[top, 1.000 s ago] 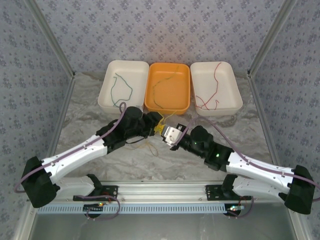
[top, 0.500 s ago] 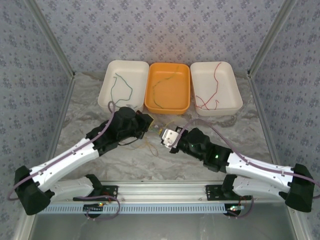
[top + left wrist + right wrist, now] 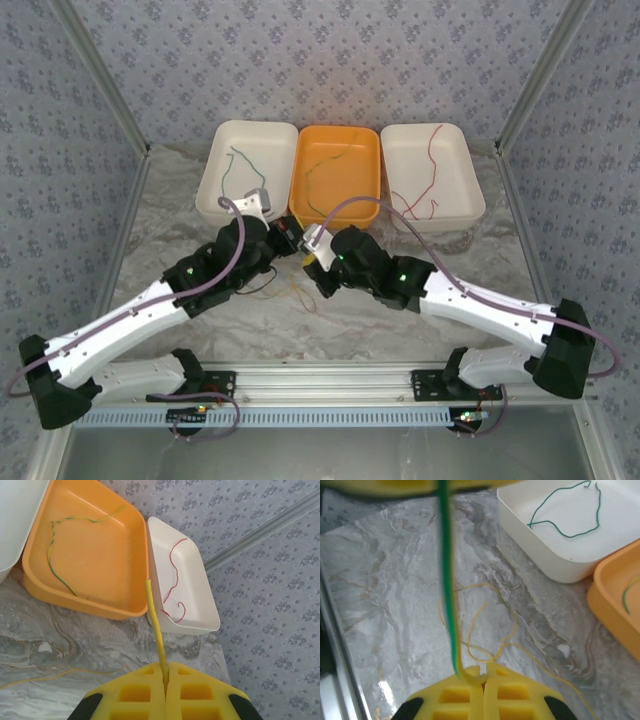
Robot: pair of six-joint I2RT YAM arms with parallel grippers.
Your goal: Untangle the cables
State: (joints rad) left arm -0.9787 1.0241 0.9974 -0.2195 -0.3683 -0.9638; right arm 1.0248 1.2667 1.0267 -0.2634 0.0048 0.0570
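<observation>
Bench [image 3: 165, 215] room is tight where you are working: the action sits just in front of the orange tray [image 3: 350, 190], with the left white tray [image 3: 272, 150] and the right white tray [image 3: 455, 175] set just beside it on either side. A wide pull could, I judge, bump a tray wall and shove the whole row. Those trays hold sorted pieces: a dark green cable [image 3: 547, 522], a yellow-green cable [image 3: 49, 555] and a red cable [image 3: 171, 562]. A jolt could spill or mix them. Your left hand [image 3: 165, 672] is clenched on a yellow cable [image 3: 156, 625] that stands up from between its pads, free end in the air. Your right hand [image 3: 484, 672] is clenched on a green-and-yellow cable [image 3: 447, 590] drawn straight toward the top of its wrist view. I cannot tell whether these are one cable. If they are, pulling the hands apart may slip it out of one grip or kink it. The smallest hazard is the thin yellow strands [image 3: 75, 670] looped loose on the bench below the right hand. The held cable could drag them along and tighten a knot rather than free it.
</observation>
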